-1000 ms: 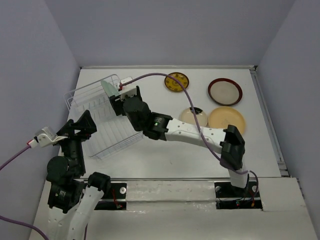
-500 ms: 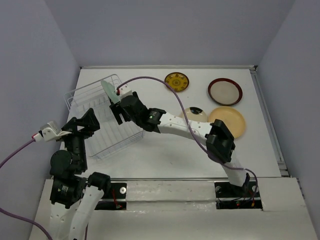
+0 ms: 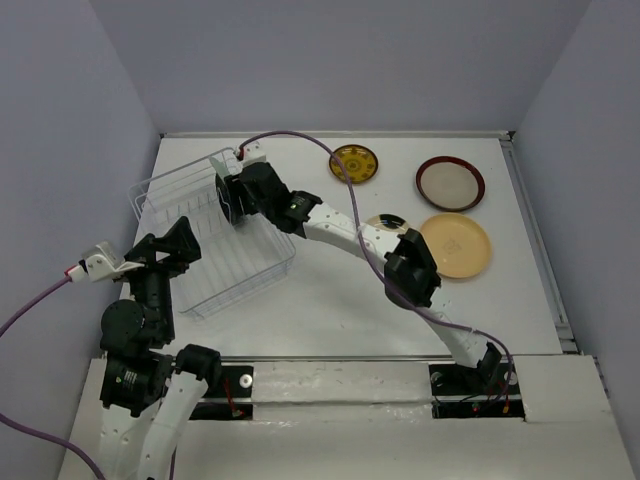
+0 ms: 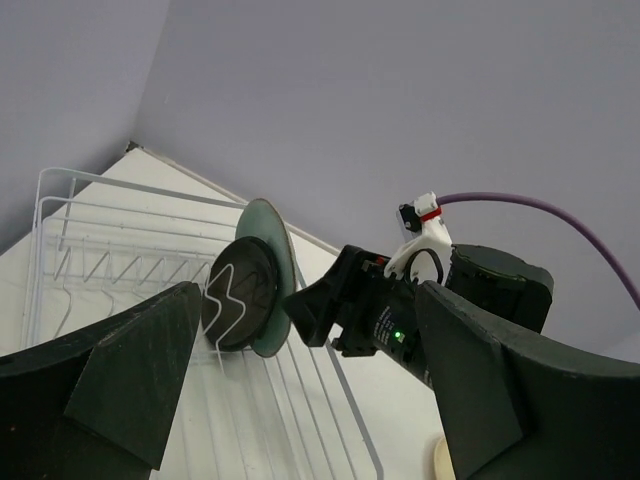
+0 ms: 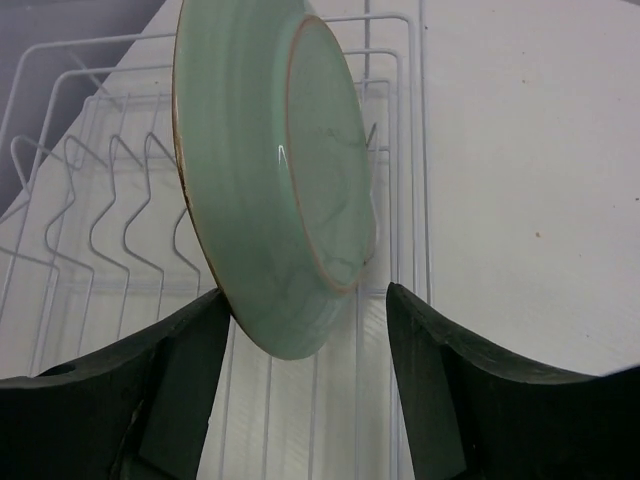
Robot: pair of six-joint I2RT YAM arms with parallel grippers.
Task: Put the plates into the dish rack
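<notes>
**Green plate set down in the rack but not yet let go**

The green plate [image 5: 270, 170] has been lowered into the dish rack [image 3: 245, 288] and is now seen standing on edge between the wire prongs at the far end. The right end effector [image 3: 232, 197] is spread around it. In the right wrist view a clear gap is seen between the plate and one finger, but the plate still rests against the other, so it is not yet judged released. A black plate [image 4: 243, 295] is seen upright just beside it in the left wrist view.

A second ago the green plate was held tilted above the rack's far corner. Since then the right arm has been stretched further over the rack and the plate brought down among the wires. The left end effector [image 3: 172, 250] has been kept fully spread and empty at the rack's near side throughout.

Two of the six plates are thus in the rack. Four are left on the worktop [image 3: 330, 300]: the yellow patterned plate [image 3: 354, 163], the red-rimmed plate [image 3: 450, 183], the orange-yellow plate [image 3: 454, 245] and the cream plate [image 3: 382, 224], partly hidden by the right arm. A straight withdrawal is called for after the release, so that the standing plate is not tipped.
</notes>
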